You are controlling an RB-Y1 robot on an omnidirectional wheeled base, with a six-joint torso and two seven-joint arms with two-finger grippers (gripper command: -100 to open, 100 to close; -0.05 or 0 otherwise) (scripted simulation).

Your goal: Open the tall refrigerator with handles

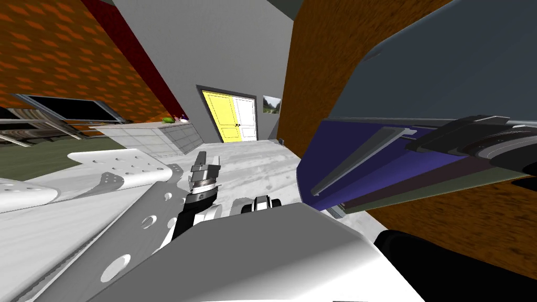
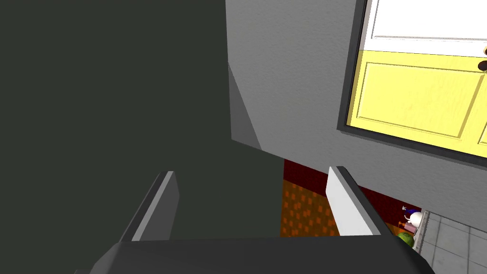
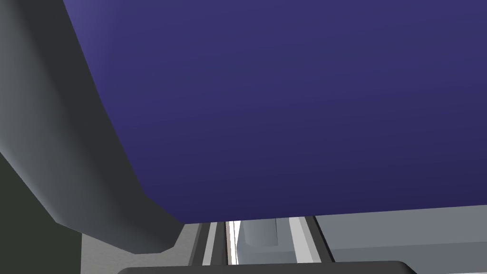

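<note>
At the far left, an orange patterned wall (image 1: 63,57) closes that side. In front of it stands one white counter (image 1: 152,137), with one green item (image 1: 168,120) on top near its far edge.

The left gripper (image 1: 207,161) hangs over open floor, just beside the counter's near corner and touching nothing. Its two fingers (image 2: 159,209) stand wide apart with only air between them.

A strip of pale grey floor (image 1: 262,162) runs forward between the counter and a brown wall (image 1: 314,63), giving free room straight ahead. The strip ends at one double door with two leaves, a yellow leaf (image 1: 225,118) and a white leaf (image 1: 246,118), both shut. One small picture frame (image 1: 271,104) hangs on the grey wall just to the right of the door.

To the right of the brown wall's edge is the refrigerator. Its deep blue-violet door (image 1: 335,141) fills the right side, close by the body. One long grey handle (image 1: 362,158) lies along the door's face.

The right gripper (image 3: 256,224) is at the near end of that handle, hard against the door. Its two fingers stand apart, and the grey bar is not between them. The violet door face is just beyond the fingers, and a dark grey rounded edge (image 3: 71,157) runs along one side of it.
</note>
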